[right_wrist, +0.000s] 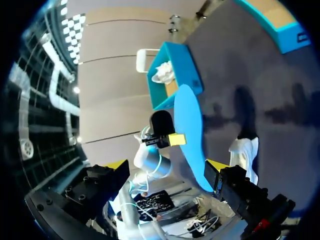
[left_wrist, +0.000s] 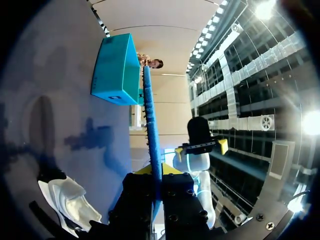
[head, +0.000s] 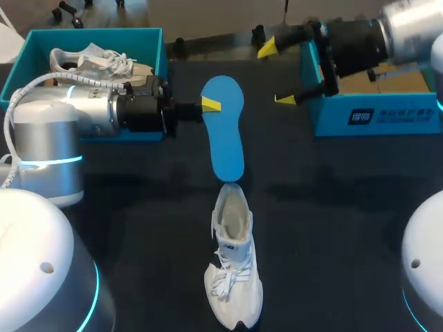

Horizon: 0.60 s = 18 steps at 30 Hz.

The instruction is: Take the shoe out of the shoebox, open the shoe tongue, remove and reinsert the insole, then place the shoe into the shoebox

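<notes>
Head view, holdings listed against the shoe [head: 234, 270] lying on the table [head: 346, 228], which serves as landmark for every entry.

Shoes, two. One white and laced, on the table, its mouth open toward the far side. The second shoe [head: 90, 63] sits inside the shoebox [head: 149, 41], far beyond the landmark and to its left.

Insole [head: 225, 128], one. Blue, broad face up, running from just beyond the shoe's mouth toward the far side. Whether its near end touches the shoe cannot be told.

Boxes, two. The shoebox above, and a second box [head: 374, 116], teal with a brown inside, far beyond the shoe and to its right.

Hands, two. The left hand [head: 211, 105] is clamped on the insole's left edge, at the end farthest from the shoe. The left wrist view shows the insole edge-on between its fingers. The right hand [head: 277, 72] has its fingers apart and holds nothing. It hangs beyond the shoe to the right, just short of the second box.

Risks, judged. The grip sits on one edge, far from the end nearest the shoe, so the insole may bend or pivot if pushed in. Nothing holds the shoe, so a push could slide or tip it. The insole's end could also catch on the collar or fold the tongue inward.
</notes>
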Available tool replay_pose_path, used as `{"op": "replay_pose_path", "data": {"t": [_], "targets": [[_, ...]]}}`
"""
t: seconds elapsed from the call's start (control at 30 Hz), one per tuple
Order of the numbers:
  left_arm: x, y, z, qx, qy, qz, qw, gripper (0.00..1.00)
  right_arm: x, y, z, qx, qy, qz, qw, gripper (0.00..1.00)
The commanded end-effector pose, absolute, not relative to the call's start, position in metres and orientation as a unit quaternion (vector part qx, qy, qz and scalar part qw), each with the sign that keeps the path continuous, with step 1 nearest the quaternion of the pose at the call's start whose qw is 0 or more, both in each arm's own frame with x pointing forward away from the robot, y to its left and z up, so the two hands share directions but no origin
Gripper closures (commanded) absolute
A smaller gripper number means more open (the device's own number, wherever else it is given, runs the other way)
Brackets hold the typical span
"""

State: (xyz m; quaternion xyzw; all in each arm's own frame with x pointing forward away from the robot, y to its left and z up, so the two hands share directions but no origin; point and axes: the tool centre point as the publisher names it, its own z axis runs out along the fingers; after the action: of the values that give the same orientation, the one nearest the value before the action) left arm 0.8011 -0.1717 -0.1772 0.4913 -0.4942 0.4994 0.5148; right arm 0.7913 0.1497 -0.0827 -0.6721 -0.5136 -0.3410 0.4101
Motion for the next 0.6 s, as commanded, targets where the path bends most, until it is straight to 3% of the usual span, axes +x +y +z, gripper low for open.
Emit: {"op": "replay_pose_path", "data": {"t": [0.03, 0.6], "targets": [[0.801, -0.172, -0.178, 0.492, -0.494, 0.500, 0.514, 1.00, 0.790, 0.157, -0.073, -0.736, -0.560, -0.196, 0.325, 0.00], [0.801, -0.172, -0.178, 0.492, -0.494, 0.500, 0.514, 1.00, 0.743, 0.193, -0.043, -0.771, -0.595, -0.002, 0.225, 0.00]]}}
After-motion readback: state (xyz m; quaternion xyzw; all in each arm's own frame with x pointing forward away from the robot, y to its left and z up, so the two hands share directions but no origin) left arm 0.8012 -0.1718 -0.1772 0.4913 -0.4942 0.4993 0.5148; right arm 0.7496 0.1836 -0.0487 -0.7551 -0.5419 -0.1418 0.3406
